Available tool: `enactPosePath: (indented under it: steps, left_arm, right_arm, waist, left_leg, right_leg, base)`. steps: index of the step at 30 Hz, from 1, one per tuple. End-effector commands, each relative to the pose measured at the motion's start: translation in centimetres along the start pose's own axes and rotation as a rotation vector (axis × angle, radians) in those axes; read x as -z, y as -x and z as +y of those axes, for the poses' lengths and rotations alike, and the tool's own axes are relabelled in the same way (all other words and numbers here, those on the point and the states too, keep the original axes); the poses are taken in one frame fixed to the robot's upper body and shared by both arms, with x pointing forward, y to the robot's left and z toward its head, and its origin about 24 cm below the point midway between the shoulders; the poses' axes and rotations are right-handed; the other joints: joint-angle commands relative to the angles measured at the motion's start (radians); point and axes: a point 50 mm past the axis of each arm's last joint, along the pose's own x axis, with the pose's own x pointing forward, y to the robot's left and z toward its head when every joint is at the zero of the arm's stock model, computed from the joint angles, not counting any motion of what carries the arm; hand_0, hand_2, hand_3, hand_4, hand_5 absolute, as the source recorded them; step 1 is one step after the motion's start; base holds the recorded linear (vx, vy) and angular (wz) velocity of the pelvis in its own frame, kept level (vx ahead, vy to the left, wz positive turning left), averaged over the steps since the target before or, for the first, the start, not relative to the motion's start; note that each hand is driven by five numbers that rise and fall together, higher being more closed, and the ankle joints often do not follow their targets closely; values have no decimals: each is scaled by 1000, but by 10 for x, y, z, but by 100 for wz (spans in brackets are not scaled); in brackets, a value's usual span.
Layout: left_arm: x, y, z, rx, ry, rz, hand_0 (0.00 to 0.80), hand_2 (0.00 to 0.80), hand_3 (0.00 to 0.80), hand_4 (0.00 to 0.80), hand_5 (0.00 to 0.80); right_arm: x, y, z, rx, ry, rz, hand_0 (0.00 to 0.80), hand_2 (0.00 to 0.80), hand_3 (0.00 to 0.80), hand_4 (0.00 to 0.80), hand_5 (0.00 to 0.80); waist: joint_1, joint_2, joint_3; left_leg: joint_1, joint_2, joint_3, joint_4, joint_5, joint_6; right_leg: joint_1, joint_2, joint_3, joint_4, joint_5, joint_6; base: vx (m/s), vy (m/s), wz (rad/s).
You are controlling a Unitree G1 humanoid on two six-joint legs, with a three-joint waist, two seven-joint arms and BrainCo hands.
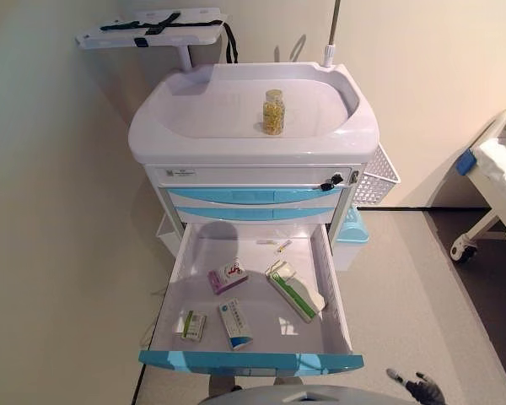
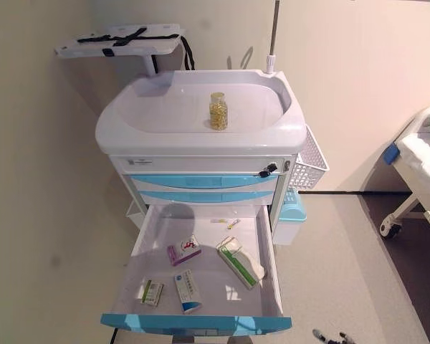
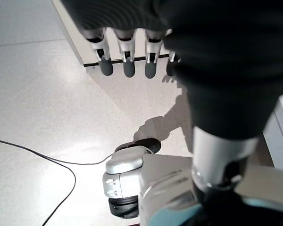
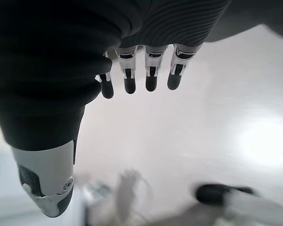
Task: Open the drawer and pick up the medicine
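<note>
A white medical cart (image 1: 253,135) with blue drawer fronts is standing against a pale wall, filling the middle of the head views. Its moulded top tray is carrying a small clear bottle of yellow capsules (image 1: 273,112), sitting upright near the centre. A white wire basket (image 1: 376,177) is hanging off the cart's side at about 3 o'clock from the tray, and a white bracket shelf with black straps (image 1: 152,27) is sticking out at about 11 o'clock. Part of a bed on castors (image 1: 493,181) is showing at the far 3 o'clock edge.

The lowest drawer (image 1: 251,361) is standing pulled fully out toward the robot, its blue front at 6 o'clock, while the two drawers above it are sitting closed. The medicine is lying on the drawer's white floor: a long green and white box (image 1: 293,291) at about 3 o'clock from the drawer's centre, a pink and white box (image 1: 227,277) at about 10 o'clock, a blue and white box (image 1: 234,323) at about 6 o'clock, and a small green packet (image 1: 193,326) just beside it at 8 o'clock. Two tiny items are lying near the drawer's back wall, too small to tell.

The right hand (image 4: 137,75) is hanging over bare floor with fingers straight and relaxed, holding nothing; its tips are peeking in at 5 o'clock in the head view. The left hand (image 3: 127,56) is likewise hanging loose and empty, fingers extended, beside the cart.
</note>
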Motion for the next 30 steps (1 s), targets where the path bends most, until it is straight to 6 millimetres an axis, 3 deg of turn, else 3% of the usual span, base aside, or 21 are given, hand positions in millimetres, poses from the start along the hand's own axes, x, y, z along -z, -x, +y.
enactPosePath:
  steps: [1, 7, 12, 19, 30]
  left_arm:
    - [0, -1, -6, 12, -12, 15, 0, 0, 0, 0, 0]
    - [0, 0, -7, 24, -17, 13, 0, 0, 0, 0, 0]
    - [-8, -2, -2, 16, -22, -14, 0, 0, 0, 0, 0]
    - [-35, -4, 18, -50, 23, -112, 0, 0, 0, 0, 0]
    - [-62, -4, 29, -91, 70, -216, 0, 0, 0, 0, 0]
  right_arm:
    - [-13, -2, 13, -56, 90, -33, 0, 0, 0, 0, 0]
    - [-9, 1, 24, -128, 234, -34, 0, 0, 0, 0, 0]
    - [-19, -1, 26, -148, 291, -69, 0, 0, 0, 0, 0]
    - [-61, -5, 22, -128, 319, -194, 0, 0, 0, 0, 0]
    - [-96, -8, 10, -67, 307, -285, 0, 0, 0, 0, 0]
  waist:
    - [-2, -38, 1]
    - [0, -43, 21]
    - [-4, -40, 73]
    - [12, -35, 215]
    - [26, -25, 282]
  left_leg:
    - [-20, -13, 17, 55, -69, 5]
    - [-22, -17, 14, 92, -90, 11]
    - [-50, -33, 9, 157, -113, 23]
    - [-228, -79, 30, 379, -164, 64]
    - [-547, -105, 24, 694, -237, 99]
  right_leg:
    - [-82, 7, -12, 32, 38, 19]
    - [-92, 1, -8, 94, 9, 14]
    - [-134, -12, 3, 173, -13, 9]
    - [-337, -50, 63, 406, -41, 13]
    - [-622, -107, 98, 693, -105, 1]
  base:
    - [0, 0, 0]
    - [5, -2, -1]
    - [-65, 37, 1]
    - [-198, 79, -10]
    - [-126, 58, 2]
